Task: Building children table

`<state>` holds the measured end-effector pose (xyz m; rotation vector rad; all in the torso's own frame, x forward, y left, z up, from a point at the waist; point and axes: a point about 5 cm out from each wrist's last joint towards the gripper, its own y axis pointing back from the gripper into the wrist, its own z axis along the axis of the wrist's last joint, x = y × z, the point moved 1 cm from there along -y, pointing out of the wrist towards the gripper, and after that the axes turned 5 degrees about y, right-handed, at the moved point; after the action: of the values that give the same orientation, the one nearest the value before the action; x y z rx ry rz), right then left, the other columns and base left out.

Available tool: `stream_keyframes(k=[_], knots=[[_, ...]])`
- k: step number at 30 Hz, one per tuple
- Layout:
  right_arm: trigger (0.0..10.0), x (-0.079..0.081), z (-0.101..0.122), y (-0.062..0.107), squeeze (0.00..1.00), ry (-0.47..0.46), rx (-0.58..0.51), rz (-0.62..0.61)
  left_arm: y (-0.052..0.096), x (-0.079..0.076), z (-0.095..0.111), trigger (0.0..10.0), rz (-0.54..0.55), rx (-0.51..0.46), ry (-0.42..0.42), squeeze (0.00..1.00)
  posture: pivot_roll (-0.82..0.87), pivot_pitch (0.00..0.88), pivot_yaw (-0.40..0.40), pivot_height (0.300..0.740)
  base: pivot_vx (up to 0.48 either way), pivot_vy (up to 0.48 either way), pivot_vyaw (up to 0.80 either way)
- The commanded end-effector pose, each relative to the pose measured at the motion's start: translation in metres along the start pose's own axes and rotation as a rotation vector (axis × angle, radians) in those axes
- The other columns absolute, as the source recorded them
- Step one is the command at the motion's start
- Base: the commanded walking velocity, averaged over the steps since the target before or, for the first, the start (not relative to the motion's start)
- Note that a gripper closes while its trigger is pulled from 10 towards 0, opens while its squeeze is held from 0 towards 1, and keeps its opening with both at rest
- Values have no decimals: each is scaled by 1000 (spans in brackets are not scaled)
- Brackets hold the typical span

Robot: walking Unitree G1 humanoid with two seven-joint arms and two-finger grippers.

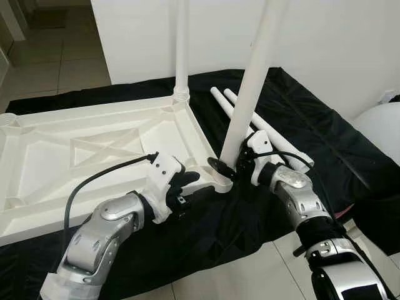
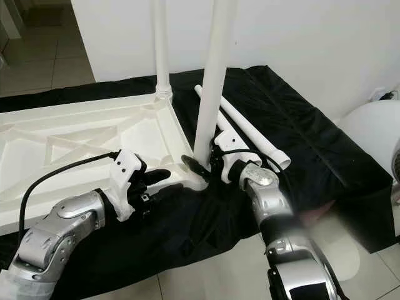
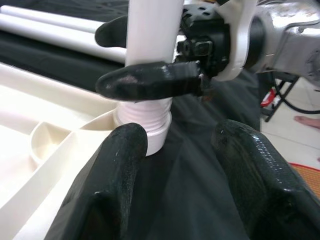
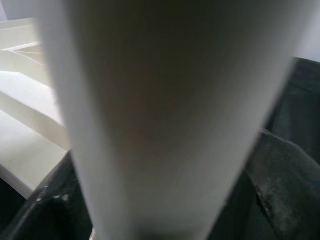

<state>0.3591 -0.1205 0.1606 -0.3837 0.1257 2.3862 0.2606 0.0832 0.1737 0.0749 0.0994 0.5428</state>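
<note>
The white table top (image 1: 94, 150) lies upside down on a black cloth (image 1: 325, 144). One white leg (image 1: 182, 50) stands upright in the far corner socket. A second leg (image 1: 250, 81) leans slightly over the near right corner, its threaded end (image 3: 145, 117) sitting in the socket. My right gripper (image 1: 228, 165) is shut around this leg just above the thread, its fingers (image 3: 150, 82) wrapping it. The same leg (image 4: 160, 120) runs between the dark pads in the right wrist view. My left gripper (image 1: 187, 182) is open beside that corner, holding nothing. Two loose legs (image 1: 262, 122) lie on the cloth behind.
A white wall rises right behind the cloth. Tiled floor (image 1: 56, 62) stretches to the far left and lies in front of the cloth's near edge. A white rounded object (image 1: 381, 131) stands at the right. A black stand (image 3: 280, 95) sits on the floor beyond the corner.
</note>
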Motion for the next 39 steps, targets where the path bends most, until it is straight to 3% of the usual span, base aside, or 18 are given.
stream_keyframes(k=[1,2,3,13,14,15,22,32,34,38,39], knots=[[4431,1,0,-3,0,26,9,22,0,11,-3,10000,138,5,-5,0,27,57,-53,740,0,0,0],[3922,0,1,-3,0,30,6,26,0,13,-3,10000,160,3,-6,0,27,59,-56,740,0,0,0],[0,0,1,-4,0,33,5,31,0,14,-4,10000,170,2,-2,0,28,65,-57,740,0,0,0],[0,-2,-3,-2,0,13,7,32,2,16,-7,10000,207,12,-1,0,29,77,-61,740,0,0,0],[6980,-2,-4,-1,0,13,9,21,3,16,-7,10000,208,12,0,0,27,79,-61,740,0,0,0],[10000,-3,-5,-1,0,12,10,14,3,17,-8,10000,210,12,1,0,27,79,-61,740,0,0,0],[10000,-3,-2,-2,0,-85,-35,-72,2,17,-9,10000,221,15,-4,0,19,76,-54,740,0,0,0],[10000,7,4,-15,0,-85,-13,-261,1,19,-8,10000,227,15,-13,0,12,76,-49,740,0,0,0],[10000,10,4,-16,0,-106,-2,-312,1,20,-8,10000,228,14,-14,0,11,74,-50,740,0,0,0],[10000,19,0,-19,0,-214,66,-569,1,21,-8,10000,233,12,-18,0,6,68,-54,740,0,0,0],[10000,19,0,-19,0,-214,66,-569,1,21,-8,10000,233,12,-18,0,6,68,-54,740,0,0,0]])
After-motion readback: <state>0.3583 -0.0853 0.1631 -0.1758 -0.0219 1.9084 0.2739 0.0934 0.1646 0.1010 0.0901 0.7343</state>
